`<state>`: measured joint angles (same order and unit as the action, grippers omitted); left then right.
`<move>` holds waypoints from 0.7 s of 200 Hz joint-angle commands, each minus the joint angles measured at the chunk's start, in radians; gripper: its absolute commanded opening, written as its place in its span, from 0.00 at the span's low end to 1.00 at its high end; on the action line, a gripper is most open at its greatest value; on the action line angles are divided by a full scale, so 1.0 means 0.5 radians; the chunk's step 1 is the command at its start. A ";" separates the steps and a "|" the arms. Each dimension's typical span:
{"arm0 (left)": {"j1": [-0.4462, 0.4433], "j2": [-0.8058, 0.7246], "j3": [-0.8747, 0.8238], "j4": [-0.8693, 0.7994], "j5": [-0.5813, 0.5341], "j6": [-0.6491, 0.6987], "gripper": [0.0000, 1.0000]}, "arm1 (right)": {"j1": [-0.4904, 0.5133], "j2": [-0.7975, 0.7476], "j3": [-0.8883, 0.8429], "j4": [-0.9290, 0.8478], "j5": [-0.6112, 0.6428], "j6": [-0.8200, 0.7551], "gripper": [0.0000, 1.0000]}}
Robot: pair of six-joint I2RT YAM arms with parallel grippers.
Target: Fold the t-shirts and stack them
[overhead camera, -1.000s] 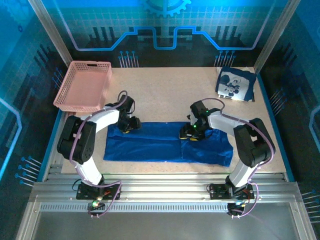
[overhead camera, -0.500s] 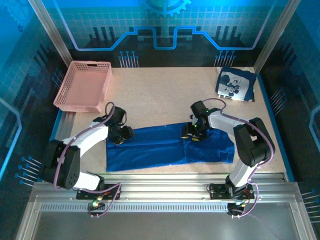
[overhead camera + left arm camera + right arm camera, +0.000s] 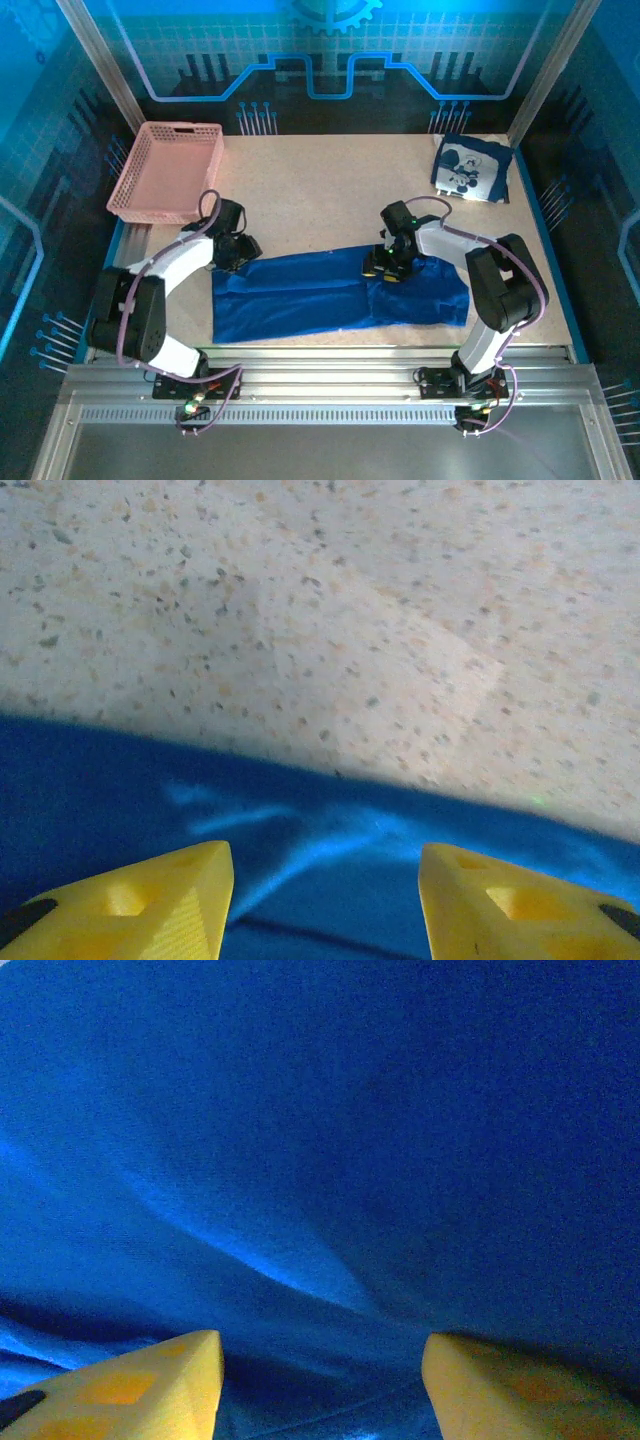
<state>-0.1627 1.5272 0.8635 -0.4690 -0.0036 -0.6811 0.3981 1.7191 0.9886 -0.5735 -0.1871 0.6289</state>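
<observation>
Speckled table [image 3: 330,190], t-shirt [image 3: 320,295], blue-lit walls [image 3: 330,60]

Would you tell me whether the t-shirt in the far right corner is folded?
Folded: the cartoon-print t-shirt lies as a compact rectangle, print facing up.

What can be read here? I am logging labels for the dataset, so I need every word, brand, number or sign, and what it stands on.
No text can be read anywhere in these pictures.
Folded t-shirt: a white-and-black cartoon print; any lettering is too small to read.
Spread t-shirt: plain blue cloth showing, no print.
Pink basket: no label.
Back wall: a gear and line pattern, no words.
</observation>
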 commanded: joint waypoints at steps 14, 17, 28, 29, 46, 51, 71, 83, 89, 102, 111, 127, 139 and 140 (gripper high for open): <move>0.056 0.184 0.110 -0.057 0.120 0.121 0.51 | -0.044 0.120 -0.034 -0.120 0.156 0.000 0.59; 0.055 0.192 0.111 -0.082 0.131 0.132 0.50 | -0.044 0.119 -0.032 -0.122 0.156 -0.002 0.59; 0.056 0.177 0.077 -0.143 0.170 0.144 0.50 | -0.045 0.122 -0.023 -0.127 0.162 -0.007 0.59; 0.057 0.173 0.072 -0.149 0.171 0.144 0.50 | -0.045 0.123 -0.021 -0.128 0.162 -0.008 0.59; 0.060 0.057 0.001 -0.259 0.198 0.141 0.50 | -0.045 0.138 0.000 -0.147 0.175 -0.011 0.59; 0.060 0.013 -0.030 -0.280 0.208 0.131 0.50 | -0.046 0.145 0.007 -0.152 0.177 -0.012 0.59; 0.061 -0.120 -0.137 -0.373 0.217 0.104 0.50 | -0.044 0.178 0.032 -0.161 0.187 -0.009 0.58; 0.064 -0.166 -0.203 -0.408 0.221 0.081 0.50 | -0.046 0.203 0.054 -0.171 0.189 -0.006 0.59; 0.065 -0.190 -0.236 -0.412 0.232 0.067 0.50 | -0.047 0.217 0.063 -0.181 0.193 -0.006 0.59; 0.065 -0.235 -0.289 -0.443 0.225 0.041 0.50 | -0.048 0.228 0.079 -0.192 0.199 -0.006 0.58; 0.065 -0.270 -0.306 -0.486 0.180 0.030 0.50 | -0.052 0.230 0.090 -0.199 0.200 -0.009 0.59; 0.079 -0.358 -0.313 -0.542 0.064 0.018 0.50 | -0.057 0.222 0.099 -0.214 0.211 -0.012 0.59; 0.093 -0.424 -0.321 -0.537 0.026 0.018 0.50 | -0.063 0.204 0.103 -0.243 0.214 -0.011 0.59; 0.094 -0.428 -0.321 -0.536 0.027 0.020 0.50 | -0.065 0.201 0.103 -0.244 0.213 -0.012 0.59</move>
<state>-0.1371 1.3861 0.7113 -0.6807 0.0639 -0.6559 0.3977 1.7733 1.0569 -0.6510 -0.1829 0.6289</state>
